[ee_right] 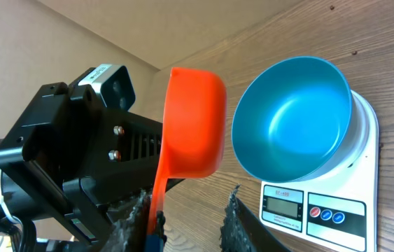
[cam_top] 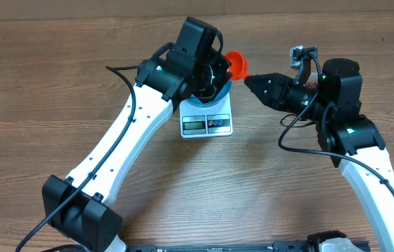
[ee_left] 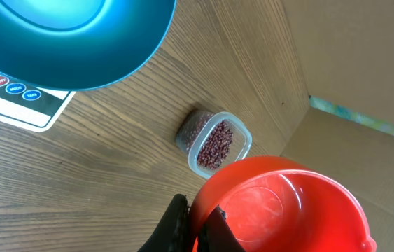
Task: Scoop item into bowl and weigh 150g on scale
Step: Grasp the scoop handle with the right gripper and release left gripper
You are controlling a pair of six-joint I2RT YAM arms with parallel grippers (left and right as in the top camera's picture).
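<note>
Brown wood table (cam_top: 57,42), tan wall (ee_right: 113,28) behind. Beans (ee_left: 216,145) in a clear tub (ee_left: 246,140), blue bowl (ee_right: 294,119) on the white scale (ee_right: 336,204). Left claw (ee_left: 198,225) pinching the orange scoop (ee_left: 280,203), right claw (ee_right: 185,218) spread by its handle.

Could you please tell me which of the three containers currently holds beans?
The small clear plastic tub holds them; the blue bowl on the scale and the red scoop are both empty.

A white scale (cam_top: 207,120) sits on the wooden table (cam_top: 57,42). The left arm (cam_top: 123,133) hangs over it, hiding most of the blue bowl (cam_top: 219,93). A red scoop (cam_top: 237,64) pokes out near the right gripper (cam_top: 250,82).
</note>
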